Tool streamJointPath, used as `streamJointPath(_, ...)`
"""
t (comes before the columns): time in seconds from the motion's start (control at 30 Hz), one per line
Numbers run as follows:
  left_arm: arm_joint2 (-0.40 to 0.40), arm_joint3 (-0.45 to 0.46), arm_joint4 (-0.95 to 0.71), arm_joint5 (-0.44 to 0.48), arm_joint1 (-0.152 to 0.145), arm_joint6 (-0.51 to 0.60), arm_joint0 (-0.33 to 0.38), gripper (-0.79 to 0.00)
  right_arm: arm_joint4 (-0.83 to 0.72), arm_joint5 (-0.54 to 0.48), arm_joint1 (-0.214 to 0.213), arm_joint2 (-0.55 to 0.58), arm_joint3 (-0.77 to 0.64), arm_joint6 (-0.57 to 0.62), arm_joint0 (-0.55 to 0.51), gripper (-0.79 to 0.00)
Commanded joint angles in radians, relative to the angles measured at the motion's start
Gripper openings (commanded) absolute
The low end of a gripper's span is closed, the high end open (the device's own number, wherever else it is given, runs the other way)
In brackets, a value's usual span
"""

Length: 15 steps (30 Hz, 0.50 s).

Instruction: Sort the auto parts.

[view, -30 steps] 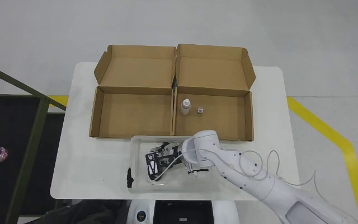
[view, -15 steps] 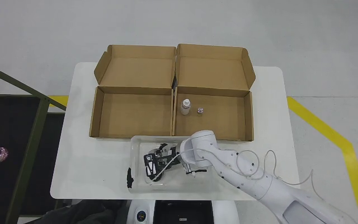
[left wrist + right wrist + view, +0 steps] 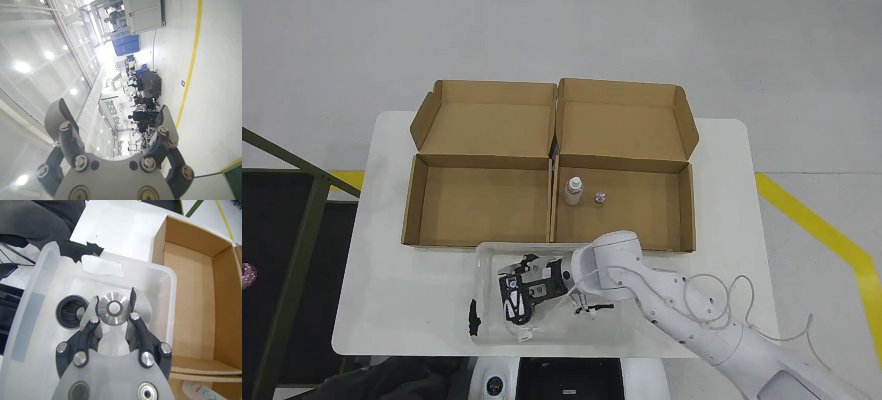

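Silver metal, round with fine radial lines and a centre hole, the part (image 3: pixel 114 311) is pinched between the fingers (image 3: pixel 140 308) of the right gripper (image 3: pixel 114 299), inside the clear plastic bin (image 3: pixel 173 275) at the lower centre of the top view, beside a black hollow sleeve (image 3: pixel 70 311). Against one second ago, this gripper has turned and slid slightly toward the lower left, so I judge the grasp is made and lifting comes next. Farther, at mid-frame, lie the matte cardboard boxes (image 3: pixel 482 205); the left gripper (image 3: pixel 112 111) is spread wide, holding nothing.

Bin (image 3: pixel 171 279) walls and a black bearing (image 3: pixel 70 311) hem the right claw (image 3: pixel 114 295) gripping a hub (image 3: pixel 114 313); overhead toward the box (image 3: pixel 189 298) is free.
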<state>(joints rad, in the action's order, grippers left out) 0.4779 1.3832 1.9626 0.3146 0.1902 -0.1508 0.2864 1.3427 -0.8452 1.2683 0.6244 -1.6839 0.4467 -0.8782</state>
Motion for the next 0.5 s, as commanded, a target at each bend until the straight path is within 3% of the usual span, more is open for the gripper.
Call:
streamJointPath(0.0, 0.0, 0.0, 0.0, 0.0, 0.0, 0.0, 0.0, 0.0, 0.005, -0.004, -0.007, 0.02, -0.03, -0.011, -0.014, -0.785)
streamJointPath(0.47, 0.0, 0.0, 0.0, 0.0, 0.0, 0.0, 0.0, 0.0, -0.01, -0.04, -0.042, 0.153, -0.195, -0.109, -0.062, -0.785)
